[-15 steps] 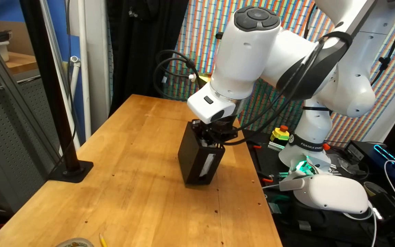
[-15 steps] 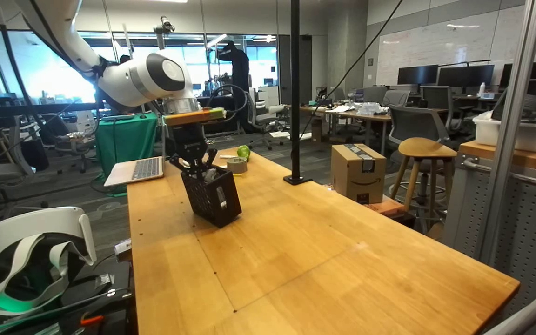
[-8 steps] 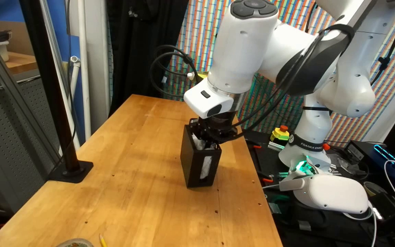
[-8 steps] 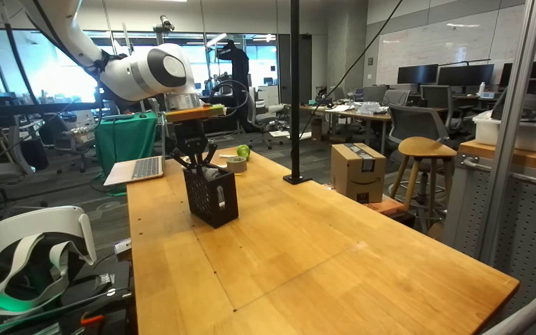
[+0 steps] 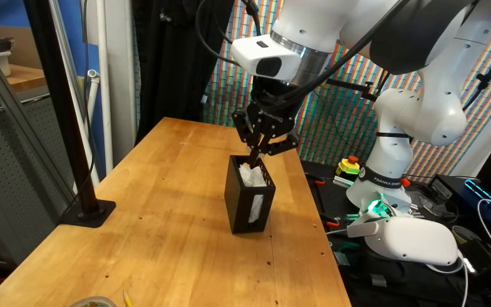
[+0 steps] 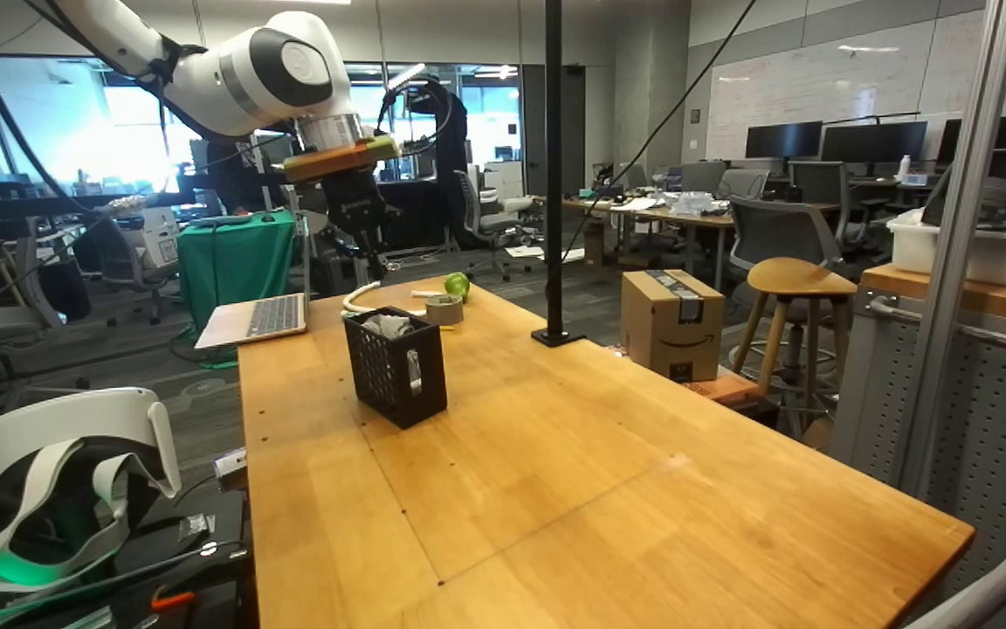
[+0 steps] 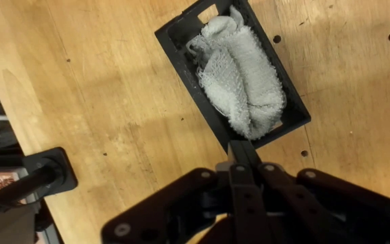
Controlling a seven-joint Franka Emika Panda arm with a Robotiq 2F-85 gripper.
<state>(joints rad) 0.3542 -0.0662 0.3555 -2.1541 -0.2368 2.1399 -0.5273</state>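
An open-topped black box (image 5: 245, 204) stands upright on the wooden table (image 5: 177, 204), seen in both exterior views. Inside it lies a crumpled whitish cloth (image 7: 245, 78), which fills most of the box in the wrist view. My gripper (image 7: 243, 144) is shut, its fingertips pressed together with nothing between them. In an exterior view the gripper (image 6: 377, 273) hangs higher than the box (image 6: 396, 371), apart from it. From the wrist camera, the fingertips overlap the near corner of the box's rim. The underside of the cloth is hidden by the box walls.
A black post (image 5: 84, 187) with a square foot rises at the table's edge. Toward one end of the table sit a laptop (image 6: 250, 321), a tape roll (image 6: 444, 308), a green object (image 6: 458, 285) and a pale curved tube (image 6: 358, 299). A yellow pencil (image 5: 128, 299) lies near a round object (image 5: 93, 302).
A second ago the box leaned with the gripper at its opening; by half a second ago it stood flat. Since then the gripper has risen out and away, leaving box and cloth behind.
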